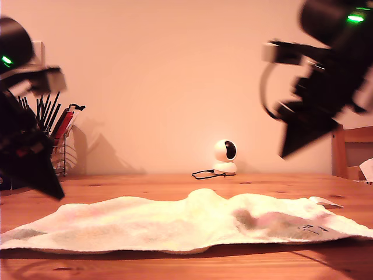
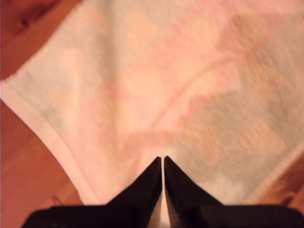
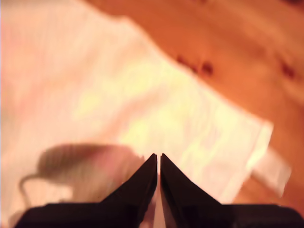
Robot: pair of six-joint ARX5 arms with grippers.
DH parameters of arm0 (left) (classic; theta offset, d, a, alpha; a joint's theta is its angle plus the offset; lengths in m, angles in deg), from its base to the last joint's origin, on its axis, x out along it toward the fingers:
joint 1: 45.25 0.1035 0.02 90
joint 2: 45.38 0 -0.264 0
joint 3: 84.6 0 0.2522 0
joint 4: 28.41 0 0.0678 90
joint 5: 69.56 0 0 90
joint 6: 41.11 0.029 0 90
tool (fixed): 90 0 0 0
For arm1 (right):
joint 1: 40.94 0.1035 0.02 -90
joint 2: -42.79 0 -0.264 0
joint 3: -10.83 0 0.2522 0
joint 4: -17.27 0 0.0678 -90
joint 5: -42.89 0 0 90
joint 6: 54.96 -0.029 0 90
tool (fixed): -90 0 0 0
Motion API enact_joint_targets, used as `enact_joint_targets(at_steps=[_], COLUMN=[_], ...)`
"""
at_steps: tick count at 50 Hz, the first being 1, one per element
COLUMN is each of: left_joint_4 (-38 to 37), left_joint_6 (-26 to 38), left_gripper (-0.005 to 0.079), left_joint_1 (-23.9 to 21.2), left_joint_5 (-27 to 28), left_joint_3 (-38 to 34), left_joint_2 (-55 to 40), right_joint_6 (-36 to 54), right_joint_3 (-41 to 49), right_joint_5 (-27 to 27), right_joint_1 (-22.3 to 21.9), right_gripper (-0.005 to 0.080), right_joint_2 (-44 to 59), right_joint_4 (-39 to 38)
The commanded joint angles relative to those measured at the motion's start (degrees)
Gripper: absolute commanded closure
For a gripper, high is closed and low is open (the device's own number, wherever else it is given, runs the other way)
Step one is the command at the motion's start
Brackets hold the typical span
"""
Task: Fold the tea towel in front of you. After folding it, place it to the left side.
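Cream-white fluffy terry tea towel (image 1: 186,224) lies flat on the wooden table (image 1: 175,268), long axis spanning the exterior view's lower frame. My first gripper (image 2: 163,159) and my second gripper (image 3: 158,156) both hang above it, jaws together, empty.

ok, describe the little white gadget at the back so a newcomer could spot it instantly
Start at the wooden table and look past the tea towel spread across its front to the far edge by the wall. There stands a small white round camera with a dark lens face and a black cable beside it, the only rounded white thing there.
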Motion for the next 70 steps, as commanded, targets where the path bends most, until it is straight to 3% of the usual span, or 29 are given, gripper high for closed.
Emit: enact_joint_targets(at_steps=[1,10,21,29,32,46,51,70], left_joint_4=[2.16,4.79,5.95,8.15,8.59,8.83,8.83,8.92], left_joint_6=[-0.20,-0.81,-5.16,-5.35,-5.38,-6.56,-6.86,-7.32], left_gripper=[0.0762,0.0762,0.0762,0.0762,0.0762,0.0762,0.0762,0.0762], left_joint_1=[-1.75,-6.14,-6.86,-6.86,-6.86,-6.86,-6.86,-7.02], left_joint_5=[0.48,0.39,0.55,2.19,3.04,3.80,4.24,4.35], left_joint_3=[-0.81,-1.18,-1.18,-1.18,-1.18,-1.18,-1.18,-1.18], left_joint_2=[0.85,0.31,0.33,0.33,0.33,0.33,0.33,0.33], right_joint_6=[1.97,18.29,32.35,34.64,36.35,46.71,49.07,49.66], right_joint_3=[3.17,7.21,7.23,7.23,7.23,7.23,7.23,7.23], right_joint_5=[-0.20,-0.11,0.28,-0.55,-0.59,-0.61,2.69,8.11], right_joint_1=[-0.22,0.22,0.66,1.40,2.05,4.79,4.81,4.70], right_gripper=[0.0763,0.0763,0.0742,0.0503,0.0452,0.0451,0.0451,0.0453], right_joint_2=[-3.54,-6.71,-6.43,-6.43,-6.43,-3.19,-0.92,6.38], right_joint_4=[-2.12,0.44,11.56,17.44,18.60,19.65,18.53,12.02])
